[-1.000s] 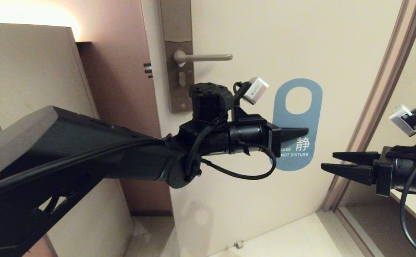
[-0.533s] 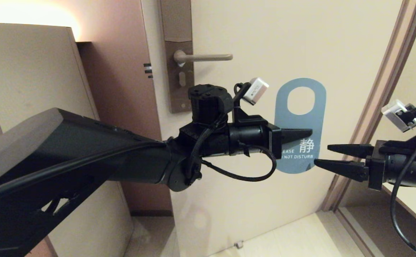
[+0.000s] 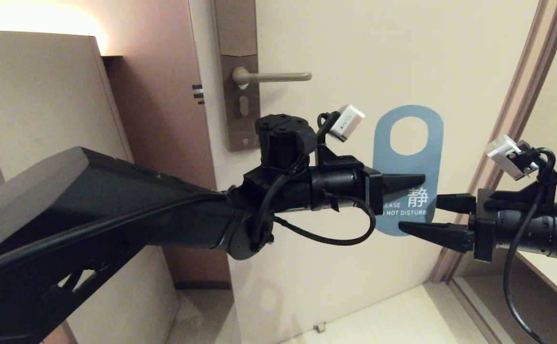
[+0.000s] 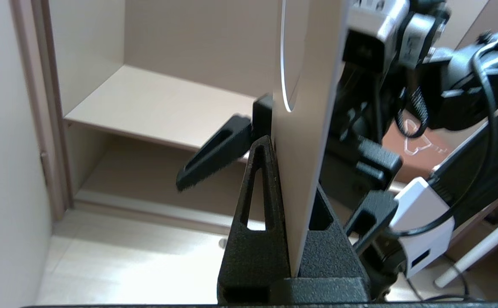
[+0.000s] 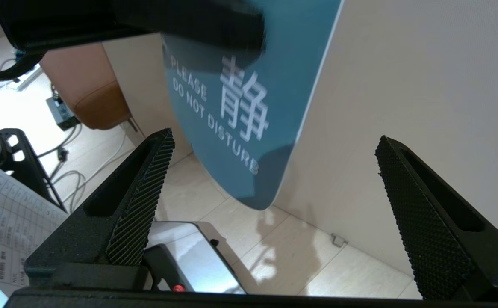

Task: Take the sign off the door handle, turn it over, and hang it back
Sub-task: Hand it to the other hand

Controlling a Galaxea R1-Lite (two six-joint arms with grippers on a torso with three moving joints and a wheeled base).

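The sign (image 3: 408, 143), blue face showing, is held off the door handle (image 3: 272, 76), at its four o'clock, pinched by the closed left gripper (image 3: 414, 180). At the sign's five o'clock, the right gripper (image 3: 425, 216) gapes wide around its lower edge.

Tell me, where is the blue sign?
In the head view, the sign is off the door handle, held lower right of it by the left end effector.

1x flat blue rounded card sign (image 3: 409, 143) with oval hole. 1x slim grey-beige metal lever door handle (image 3: 278, 76). 2x black grippers: left gripper (image 3: 414, 179), right gripper (image 3: 421, 216)
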